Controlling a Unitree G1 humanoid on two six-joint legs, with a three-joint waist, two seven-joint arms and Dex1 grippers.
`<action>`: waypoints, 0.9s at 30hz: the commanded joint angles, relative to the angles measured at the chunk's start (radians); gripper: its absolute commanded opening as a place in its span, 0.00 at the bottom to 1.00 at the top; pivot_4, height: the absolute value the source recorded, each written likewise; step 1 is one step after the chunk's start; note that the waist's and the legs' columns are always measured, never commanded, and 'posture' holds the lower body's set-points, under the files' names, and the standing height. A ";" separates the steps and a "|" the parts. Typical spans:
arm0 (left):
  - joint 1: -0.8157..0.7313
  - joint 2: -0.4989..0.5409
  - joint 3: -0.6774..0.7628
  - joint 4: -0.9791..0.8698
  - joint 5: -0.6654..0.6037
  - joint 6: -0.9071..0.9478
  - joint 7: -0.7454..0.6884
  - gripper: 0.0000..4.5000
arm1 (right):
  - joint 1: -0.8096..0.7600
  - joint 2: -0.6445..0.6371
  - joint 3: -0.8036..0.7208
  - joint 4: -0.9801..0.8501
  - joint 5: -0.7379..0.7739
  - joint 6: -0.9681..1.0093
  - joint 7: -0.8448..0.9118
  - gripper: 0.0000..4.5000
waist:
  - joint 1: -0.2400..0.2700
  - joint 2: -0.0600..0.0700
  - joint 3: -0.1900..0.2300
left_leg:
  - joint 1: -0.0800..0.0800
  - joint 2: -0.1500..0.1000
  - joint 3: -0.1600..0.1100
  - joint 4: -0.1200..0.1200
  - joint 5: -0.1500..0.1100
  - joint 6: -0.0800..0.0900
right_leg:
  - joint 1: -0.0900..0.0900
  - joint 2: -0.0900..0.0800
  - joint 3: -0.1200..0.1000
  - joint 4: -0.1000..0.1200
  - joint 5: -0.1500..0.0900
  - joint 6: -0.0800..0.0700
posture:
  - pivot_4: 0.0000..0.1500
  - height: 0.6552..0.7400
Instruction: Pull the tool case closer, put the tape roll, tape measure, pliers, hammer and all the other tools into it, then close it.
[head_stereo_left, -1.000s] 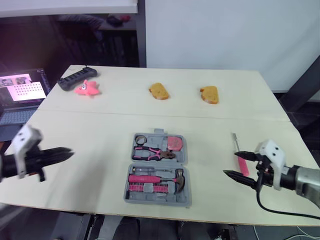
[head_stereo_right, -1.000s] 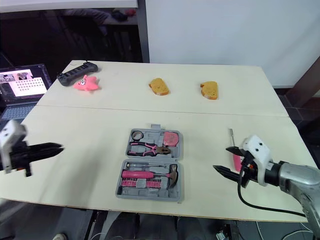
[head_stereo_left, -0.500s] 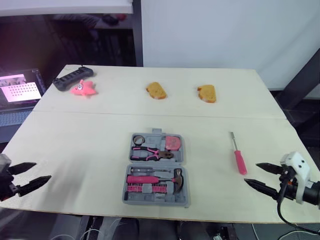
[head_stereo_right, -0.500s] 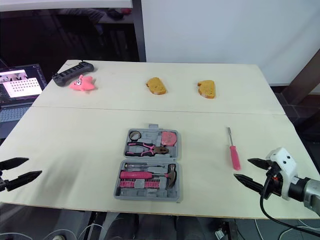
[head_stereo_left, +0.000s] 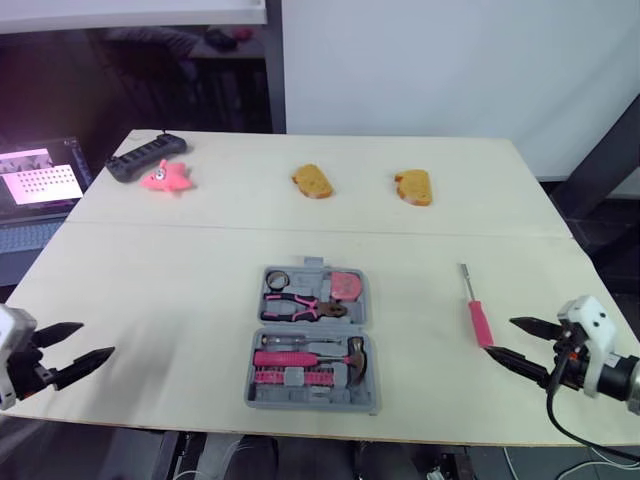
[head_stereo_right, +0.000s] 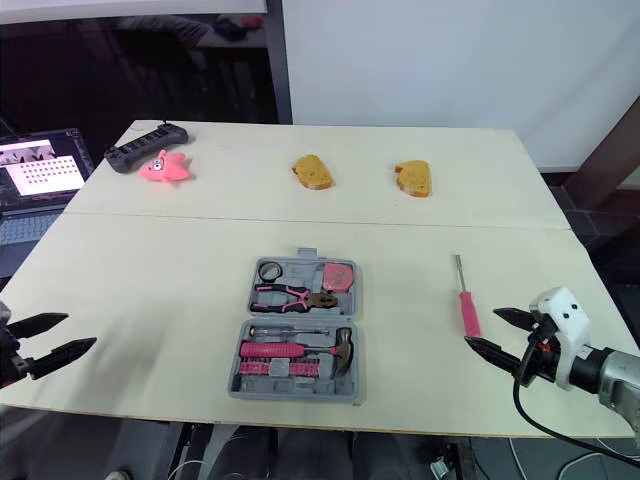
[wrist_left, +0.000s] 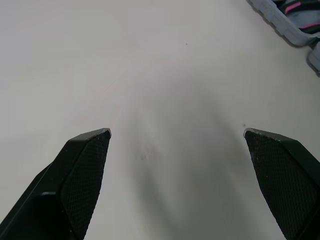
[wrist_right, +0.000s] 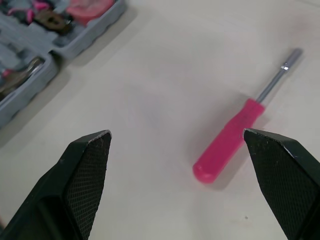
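Observation:
The grey tool case (head_stereo_left: 313, 340) lies open at the table's middle front. In it are the tape roll (head_stereo_left: 280, 278), pink tape measure (head_stereo_left: 347, 284), pliers (head_stereo_left: 300, 305), hammer (head_stereo_left: 356, 357) and a clear-handled driver (head_stereo_left: 288, 358). A loose pink screwdriver (head_stereo_left: 476, 315) lies on the table to the case's right. My right gripper (head_stereo_left: 500, 337) is open just in front of and to the right of that screwdriver (wrist_right: 230, 145), holding nothing. My left gripper (head_stereo_left: 97, 339) is open and empty at the front left edge, well left of the case (wrist_left: 295, 20).
Two bread pieces (head_stereo_left: 315, 182) (head_stereo_left: 417, 187) sit at the back of the table. A pink toy (head_stereo_left: 168, 177) and a black power strip (head_stereo_left: 145, 155) lie at the back left. A laptop screen (head_stereo_left: 40, 175) glows beyond the left edge.
The view shifted a little. My left gripper's fingers have spread and it has sunk toward the front left edge. My right gripper has drawn back from the screwdriver toward the front right.

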 joint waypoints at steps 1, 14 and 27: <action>-0.046 0.009 -0.072 -0.063 -0.022 0.028 -0.021 1.00 | -0.011 0.017 -0.001 -0.112 -0.042 0.076 -0.145 1.00 | 0.001 0.000 0.000 | 0.000 0.000 0.000 0.000 0.000 0.000 | 0.000 0.000 0.000 0.000 0.000 0.000 | 1.00 1.00; -0.185 -0.059 -0.364 -0.336 -0.058 0.064 -0.050 1.00 | -0.285 0.295 0.104 -0.295 -0.152 0.536 -0.750 1.00 | -0.013 0.001 0.000 | -0.001 0.000 -0.001 0.000 0.000 -0.001 | -0.002 0.000 0.001 0.002 0.002 0.003 | 1.00 1.00; -0.129 -0.140 -0.438 -0.632 -0.079 0.126 0.128 1.00 | -0.493 0.464 0.147 -0.005 -0.251 0.562 -0.919 1.00 | -0.025 0.003 0.000 | -0.001 0.000 0.000 -0.001 0.000 -0.001 | -0.003 0.001 0.002 0.004 0.002 0.004 | 1.00 1.00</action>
